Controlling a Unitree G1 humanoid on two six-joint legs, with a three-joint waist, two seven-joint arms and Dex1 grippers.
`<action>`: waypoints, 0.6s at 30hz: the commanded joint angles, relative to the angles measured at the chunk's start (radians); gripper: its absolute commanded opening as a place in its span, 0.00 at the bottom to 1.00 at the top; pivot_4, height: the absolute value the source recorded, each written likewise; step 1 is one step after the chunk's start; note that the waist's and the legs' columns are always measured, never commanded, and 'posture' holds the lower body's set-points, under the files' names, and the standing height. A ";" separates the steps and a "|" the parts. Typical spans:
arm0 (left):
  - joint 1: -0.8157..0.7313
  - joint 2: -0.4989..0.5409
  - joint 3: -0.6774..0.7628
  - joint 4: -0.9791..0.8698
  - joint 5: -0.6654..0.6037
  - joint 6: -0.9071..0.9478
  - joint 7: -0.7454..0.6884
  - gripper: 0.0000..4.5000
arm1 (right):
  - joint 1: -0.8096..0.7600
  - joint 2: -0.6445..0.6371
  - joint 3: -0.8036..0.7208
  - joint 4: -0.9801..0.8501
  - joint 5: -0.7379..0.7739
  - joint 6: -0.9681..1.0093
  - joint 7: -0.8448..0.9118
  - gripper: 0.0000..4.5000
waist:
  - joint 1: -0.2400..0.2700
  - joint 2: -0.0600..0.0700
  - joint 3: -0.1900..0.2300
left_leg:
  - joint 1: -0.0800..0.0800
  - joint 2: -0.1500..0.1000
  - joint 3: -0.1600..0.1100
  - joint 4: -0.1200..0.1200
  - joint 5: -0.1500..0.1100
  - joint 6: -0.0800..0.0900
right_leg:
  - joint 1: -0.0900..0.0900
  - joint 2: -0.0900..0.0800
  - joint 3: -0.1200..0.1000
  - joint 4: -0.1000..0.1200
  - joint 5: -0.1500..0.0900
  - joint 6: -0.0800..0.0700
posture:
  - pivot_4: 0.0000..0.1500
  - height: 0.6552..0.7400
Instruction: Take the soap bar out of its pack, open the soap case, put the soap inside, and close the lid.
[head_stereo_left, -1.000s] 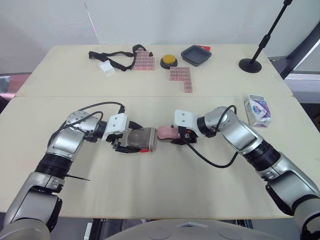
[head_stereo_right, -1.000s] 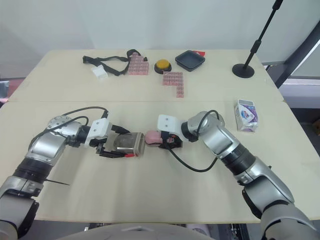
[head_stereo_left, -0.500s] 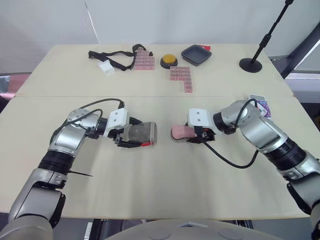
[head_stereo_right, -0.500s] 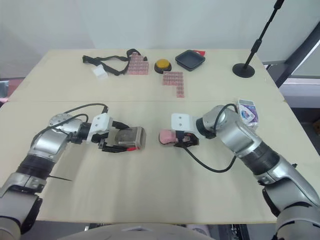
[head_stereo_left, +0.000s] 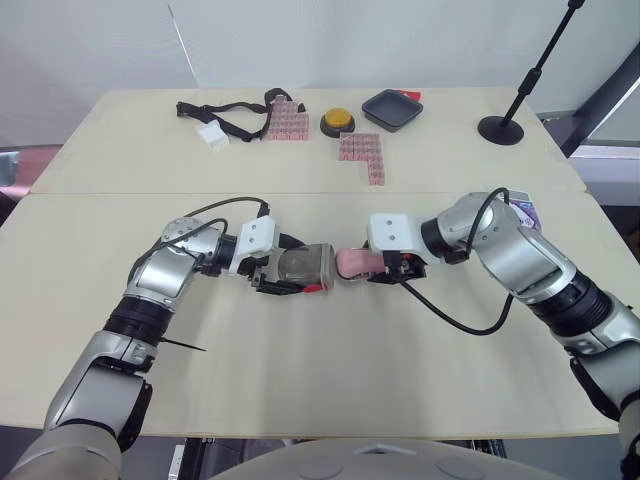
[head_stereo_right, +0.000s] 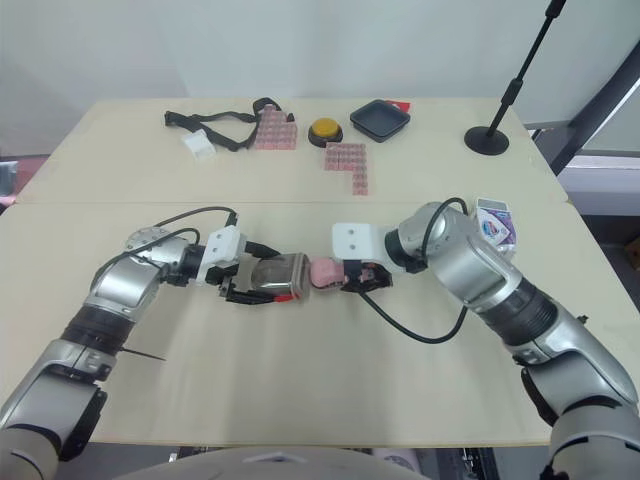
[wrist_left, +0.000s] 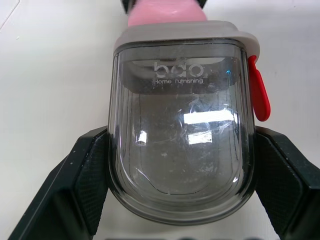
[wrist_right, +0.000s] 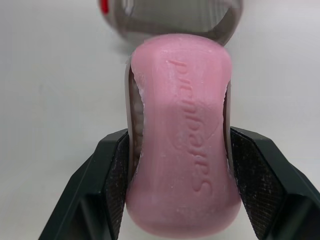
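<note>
1. The left gripper (wrist_left: 182, 150) is clamped on the soap case (head_stereo_left: 305, 267). One black finger presses each long side of its smoky, see-through shell.
2. The case lies on its side just over the table (head_stereo_left: 320, 390), near the middle. Its grey rim points right, and a red latch tab (wrist_left: 259, 95) sits on the rim's near side.
3. The right gripper (wrist_right: 182, 165) is closed on the grey tray that carries the pink soap bar (head_stereo_left: 352, 263), with a finger (wrist_right: 116, 180) on each side of the tray. The bar's embossed face is turned up towards the wrist camera.
4. The soap bar lies directly right of the case and in line with it. Its left end meets the grey rim.
5. That end has not yet gone past the rim into the case. The bar is plainly outside, between the rim and the right fingers.
6. The soap pack (head_stereo_right: 497, 225) lies on the table at the right, well apart from the case and behind the right arm.
7. Along the far edge, well away from both grippers, lie a black strap (head_stereo_left: 225, 115), two patches of pink blocks (head_stereo_left: 288, 120), a yellow button (head_stereo_left: 338, 122), a dark tray (head_stereo_left: 390, 108) and a black stand (head_stereo_left: 500, 128).
</note>
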 joint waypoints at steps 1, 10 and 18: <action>-0.021 0.001 0.000 -0.023 0.008 -0.012 0.006 0.77 | -0.030 0.014 -0.007 -0.020 -0.002 0.010 -0.001 0.56 | 0.000 0.000 0.000 | 0.000 0.000 0.000 0.000 0.000 0.000 | 0.000 0.000 0.000 0.000 0.000 0.000 | 1.00 1.00; -0.036 -0.021 -0.002 -0.022 0.020 -0.014 0.015 0.77 | -0.050 0.034 0.015 -0.036 0.000 0.043 0.015 0.56 | 0.001 0.000 0.000 | 0.000 0.000 0.000 0.000 0.000 0.000 | 0.000 0.000 0.000 0.000 0.000 0.000 | 1.00 1.00; -0.048 -0.055 -0.007 -0.029 0.022 -0.005 0.033 0.77 | -0.086 0.057 0.055 -0.037 -0.020 0.107 0.006 0.56 | 0.001 0.000 0.000 | 0.000 0.000 0.000 0.000 0.000 0.000 | 0.000 0.000 0.000 0.001 0.000 0.000 | 1.00 1.00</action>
